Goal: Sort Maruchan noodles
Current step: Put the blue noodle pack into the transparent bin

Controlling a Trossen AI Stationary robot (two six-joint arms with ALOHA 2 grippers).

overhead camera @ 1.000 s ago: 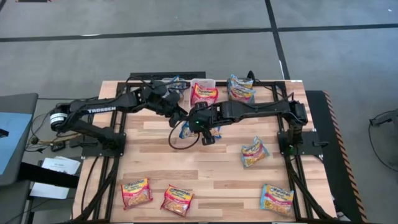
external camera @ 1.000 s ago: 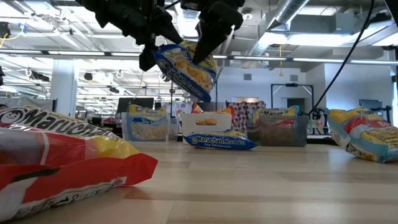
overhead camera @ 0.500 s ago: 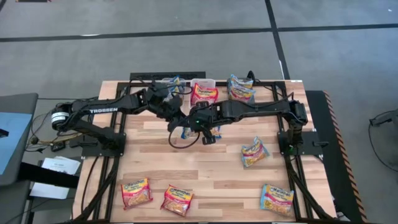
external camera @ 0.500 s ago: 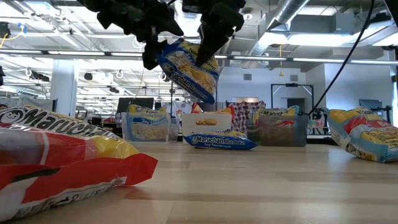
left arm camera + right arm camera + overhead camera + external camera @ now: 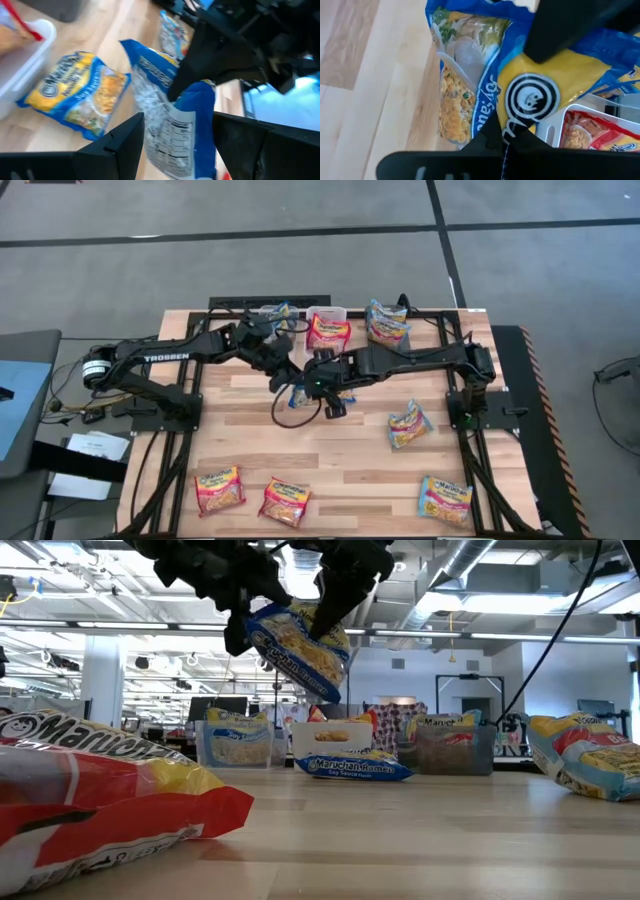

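Note:
A blue-trimmed Maruchan packet hangs high above the table between both grippers. My left gripper is part open around one end and my right gripper shut on the opposite edge; in the high view they meet at mid-table, left, right. A second blue packet lies flat on the table below them, also seen in the left wrist view. Red packets and orange-trimmed ones lie flat toward the near edge. My left gripper has the blue packet's crumpled end between its two part-open fingers, coming down at a slant from the table's left. The packet is lifted clear of the table. My right gripper pinches the packet's upper edge between shut fingers, from above, pointing down. The packet hangs tilted below it, its lower corner free in the air.
Three bins stand along the far edge: a clear one with blue packets, a white one with red packets, a dark grey one with a packet. A big red packet lies close to the low camera. Bare wood lies mid-table.
The held blue packet swayed slightly toward the right and back, both grippers moving with it and keeping hold. Nothing on the table moved.

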